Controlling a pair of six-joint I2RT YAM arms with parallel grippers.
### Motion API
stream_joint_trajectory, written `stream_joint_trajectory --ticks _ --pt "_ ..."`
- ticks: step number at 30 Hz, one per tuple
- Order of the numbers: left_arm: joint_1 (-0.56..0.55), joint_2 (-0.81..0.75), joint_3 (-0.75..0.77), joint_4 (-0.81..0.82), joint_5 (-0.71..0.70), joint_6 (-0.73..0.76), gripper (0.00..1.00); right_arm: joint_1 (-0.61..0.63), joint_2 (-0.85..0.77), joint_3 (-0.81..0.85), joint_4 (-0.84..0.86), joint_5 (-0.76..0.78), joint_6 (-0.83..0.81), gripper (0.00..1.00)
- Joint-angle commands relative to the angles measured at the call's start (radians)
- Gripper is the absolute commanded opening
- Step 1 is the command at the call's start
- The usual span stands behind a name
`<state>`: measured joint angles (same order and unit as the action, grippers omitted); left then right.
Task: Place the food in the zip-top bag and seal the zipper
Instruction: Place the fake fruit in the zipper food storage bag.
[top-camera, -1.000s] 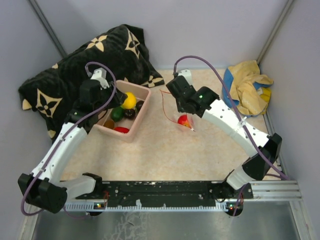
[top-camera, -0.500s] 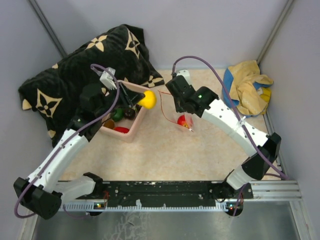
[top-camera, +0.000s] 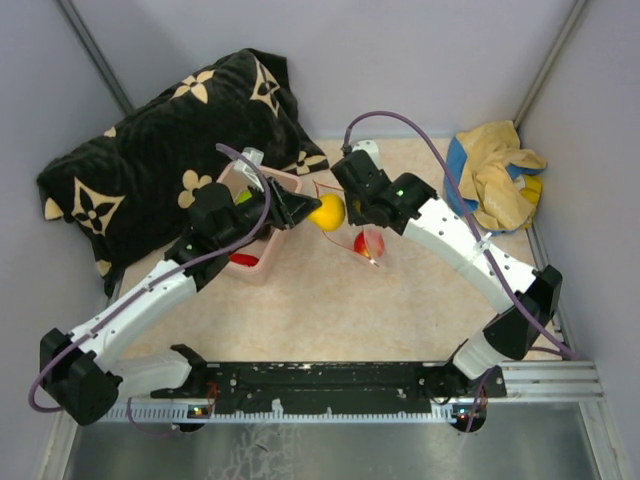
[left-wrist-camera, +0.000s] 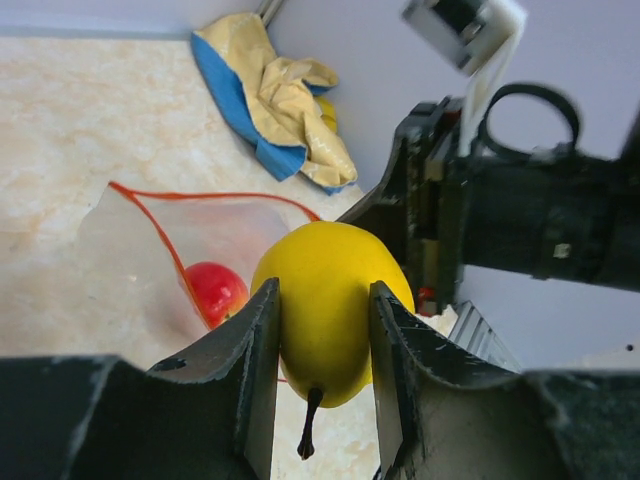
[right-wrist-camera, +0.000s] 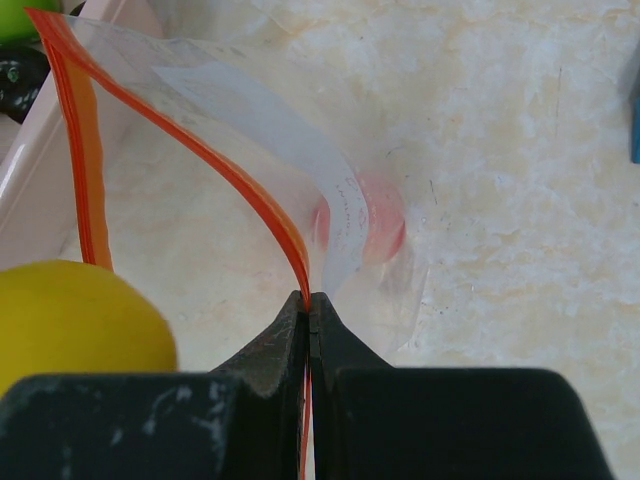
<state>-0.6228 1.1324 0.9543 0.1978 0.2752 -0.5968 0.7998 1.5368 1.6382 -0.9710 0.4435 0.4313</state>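
Observation:
My left gripper (left-wrist-camera: 323, 295) is shut on a yellow pear-shaped piece of food (left-wrist-camera: 330, 300), stem down, and holds it above the table next to the zip-top bag's mouth (top-camera: 327, 212). The clear zip-top bag (right-wrist-camera: 250, 130) hangs open from my right gripper (right-wrist-camera: 310, 300), which is shut on the orange-red zipper (right-wrist-camera: 230, 170) at one end. A red fruit (left-wrist-camera: 215, 290) lies inside the bag (top-camera: 367, 243). More food, green (top-camera: 243, 197) and red (top-camera: 243, 259), stays in the pink tub (top-camera: 262, 262), partly hidden by my left arm.
A black cushion with cream flower marks (top-camera: 150, 140) lies at the back left, touching the tub. A yellow and blue cloth (top-camera: 495, 175) is bunched in the back right corner. Grey walls close in the table on three sides.
My left gripper has lifted the yellow fruit out of the pink tub and carried it right, up to the bag's mouth. The right gripper has kept still, holding the bag.

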Motion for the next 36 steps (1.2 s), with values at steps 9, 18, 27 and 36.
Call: stream_joint_trajectory --ticks 9,18,27,36 --pt "-0.051 0.037 -0.09 0.081 -0.128 0.119 0.06 -0.007 -0.024 0.055 0.046 -0.052 0.035 0.0" --pt "-0.083 0.125 -0.022 0.081 -0.178 0.1 0.1 -0.006 -0.018 0.041 0.064 -0.076 0.058 0.0" --pt "-0.081 0.04 0.074 -0.181 -0.327 0.128 0.29 -0.008 -0.03 0.048 0.057 -0.052 0.068 0.0" --pt "-0.006 0.035 0.152 -0.466 -0.442 0.197 0.44 -0.009 -0.047 0.023 0.066 -0.033 0.062 0.0"
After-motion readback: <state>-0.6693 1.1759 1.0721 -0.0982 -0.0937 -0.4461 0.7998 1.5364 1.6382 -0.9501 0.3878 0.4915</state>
